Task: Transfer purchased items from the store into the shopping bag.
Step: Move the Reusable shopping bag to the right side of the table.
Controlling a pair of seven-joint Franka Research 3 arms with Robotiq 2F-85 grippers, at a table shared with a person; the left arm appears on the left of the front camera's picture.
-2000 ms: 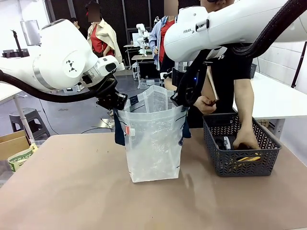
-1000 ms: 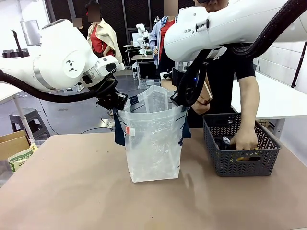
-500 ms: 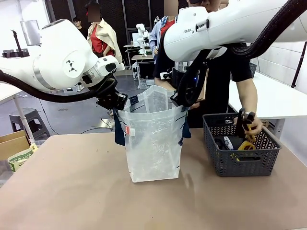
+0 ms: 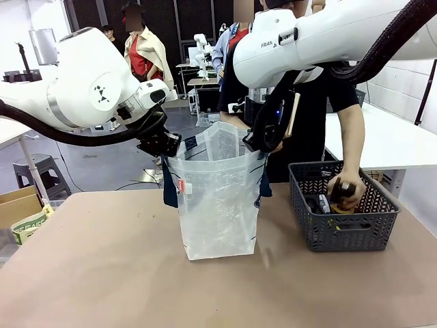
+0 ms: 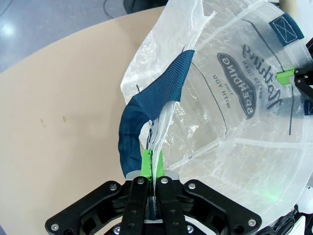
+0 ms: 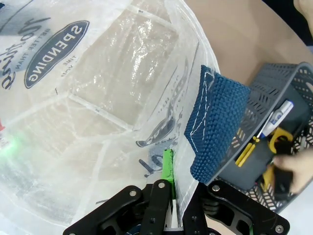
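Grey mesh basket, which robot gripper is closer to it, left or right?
Right. The right gripper clamps the shopping bag rim on the side beside the basket; the left gripper clamps the opposite rim, farther away.

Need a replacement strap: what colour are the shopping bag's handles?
The handles are dark navy blue, clearest in the left wrist view.
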